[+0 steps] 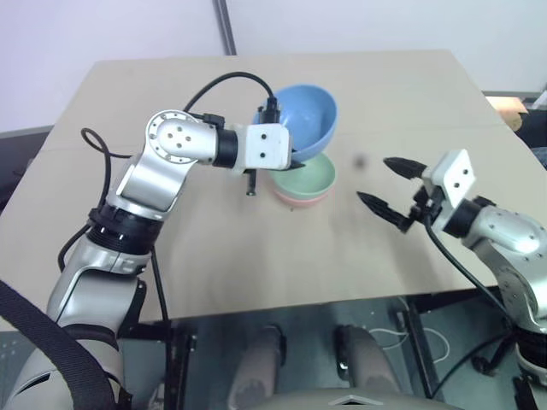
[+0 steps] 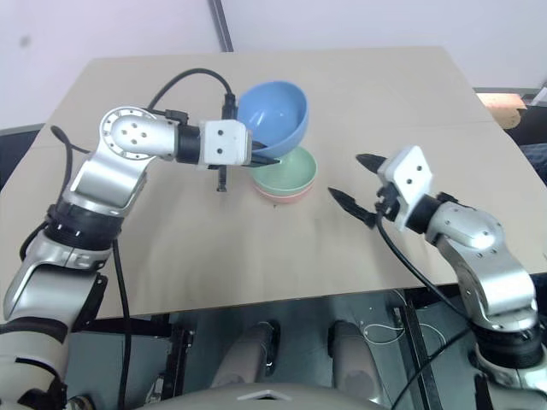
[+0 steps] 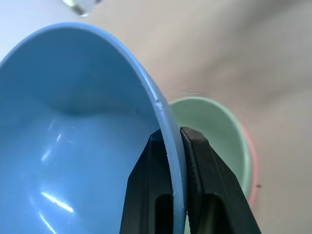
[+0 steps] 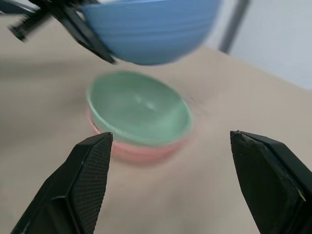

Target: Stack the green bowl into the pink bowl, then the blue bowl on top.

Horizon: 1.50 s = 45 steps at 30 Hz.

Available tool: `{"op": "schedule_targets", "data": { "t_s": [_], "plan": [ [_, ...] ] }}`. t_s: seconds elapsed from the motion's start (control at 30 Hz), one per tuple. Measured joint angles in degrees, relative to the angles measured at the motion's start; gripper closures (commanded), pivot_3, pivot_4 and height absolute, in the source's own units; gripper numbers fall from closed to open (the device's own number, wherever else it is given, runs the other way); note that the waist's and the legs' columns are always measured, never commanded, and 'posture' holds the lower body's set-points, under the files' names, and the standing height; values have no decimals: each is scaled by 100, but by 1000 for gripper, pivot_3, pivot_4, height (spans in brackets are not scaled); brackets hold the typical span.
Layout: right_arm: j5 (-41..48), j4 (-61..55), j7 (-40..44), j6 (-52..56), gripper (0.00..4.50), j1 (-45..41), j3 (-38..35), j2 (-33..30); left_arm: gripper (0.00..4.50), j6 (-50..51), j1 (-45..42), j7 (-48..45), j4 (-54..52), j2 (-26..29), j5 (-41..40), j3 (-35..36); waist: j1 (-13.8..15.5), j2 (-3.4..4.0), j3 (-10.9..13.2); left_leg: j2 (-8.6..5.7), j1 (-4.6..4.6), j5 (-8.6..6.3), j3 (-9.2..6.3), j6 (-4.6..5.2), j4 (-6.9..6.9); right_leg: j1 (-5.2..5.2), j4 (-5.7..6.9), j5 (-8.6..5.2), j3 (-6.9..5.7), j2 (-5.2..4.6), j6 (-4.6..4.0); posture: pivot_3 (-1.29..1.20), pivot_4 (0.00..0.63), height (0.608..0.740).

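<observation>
The green bowl (image 1: 308, 177) sits nested inside the pink bowl (image 1: 301, 201) near the middle of the table. Just above and behind them hangs the blue bowl (image 1: 309, 115), tilted in the air, with my left gripper (image 1: 295, 162) shut on its near rim; in the left wrist view the two fingers (image 3: 200, 195) pinch the blue wall (image 3: 73, 146). My right gripper (image 1: 391, 192) stands open to the right of the stack, empty. The right wrist view has the green bowl (image 4: 139, 107) in the pink bowl (image 4: 141, 151) beyond its fingers.
The tan table (image 1: 214, 248) has bare room left, right and in front of the stack. A dark post (image 1: 225, 26) rises behind the far edge. A black cable (image 1: 226, 81) loops over my left arm.
</observation>
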Motion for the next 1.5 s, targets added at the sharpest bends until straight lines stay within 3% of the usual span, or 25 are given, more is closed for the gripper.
{"op": "schedule_targets", "data": {
  "t_s": [0.1, 0.2, 0.4, 0.5, 0.67, 0.7, 0.77, 0.9, 1.13, 1.23, 1.5],
  "plan": [
    [132, -418, -15, 157, 326, 717, -587, -111, 4455, -300, -130, -187, 459, -121, 164, -62, 18, 0, 0, -2, -2, -2, 0, 3, 20, 9, 1, -1, 0, -1, 3, 0, 150, 740],
    [332, -838, -28, 261, 326, 1230, -1056, -127, 3381, -589, -267, -279, 887, -285, 311, -87, 0, 0, 0, -1, -1, -3, 1, 4, 32, 11, 3, -1, 0, -1, 5, 0, 150, 740],
    [551, -1201, -237, 471, 326, 1401, -1317, -195, 782, -979, -422, -407, 1309, -673, 342, -78, 7, -1, 0, 1, 3, -3, -1, 5, 60, 26, 11, -10, 0, -1, -11, 0, 150, 740],
    [611, -1231, -305, 538, 326, 1349, -1298, -212, 782, -950, -412, -440, 1310, -790, 92, 36, 7, -1, 1, 1, 1, -4, -1, 6, 62, 26, 10, -9, 0, -2, -10, 0, 150, 740],
    [659, -1142, -370, 580, 326, 868, -952, -257, 782, -379, -253, 67, 946, -774, -643, 1064, -26, 0, 1, 7, 6, -4, -6, 6, 60, 26, 11, 2, -4, 2, 10, 0, 150, 740],
    [664, -1043, -362, 578, 326, 711, -813, -279, 506, -123, -131, 264, 784, -654, -663, 1233, -46, 2, 1, 6, 7, -4, -5, 6, 60, 27, 11, 3, -3, 2, 12, 0, 150, 740],
    [645, -772, -342, 569, 163, 409, -578, -312, 1, 446, 299, 464, 397, -407, -832, 1565, -101, 2, 0, 6, 10, -4, -5, 6, 60, 31, 11, 4, -2, 1, 12, 0, 150, 740],
    [607, -86, -224, 457, 163, -154, -289, -313, 1, 1784, 1172, 688, -437, -259, -1601, 2115, -96, -2, 3, 7, 4, -4, -16, 6, 62, 32, 9, 4, -10, -1, 12, 0, 150, 740],
    [227, 909, 208, -125, 163, -722, 125, -465, 1, 2382, 2799, 2086, -2068, -407, -1671, 2881, -85, -1, 3, 6, 8, -4, -17, 5, 58, 34, 6, 4, -11, -2, 10, 0, 150, 740],
    [333, 1097, 547, -215, 163, -689, 50, -613, 1, 2455, 3689, 2523, -2649, -610, -1943, 3552, -85, 0, 2, 16, 8, -5, -16, 4, 55, 34, 4, 4, -10, -3, 9, 0, 150, 740],
    [634, 1406, 1453, -419, 163, 288, -1066, -1277, 1, 2775, 5260, 2251, -3242, -144, -2633, 4480, 40, 0, 2, 20, 11, -6, -8, 4, 60, 42, -4, -11, -9, -7, -14, 0, 150, 740]
  ]
}}
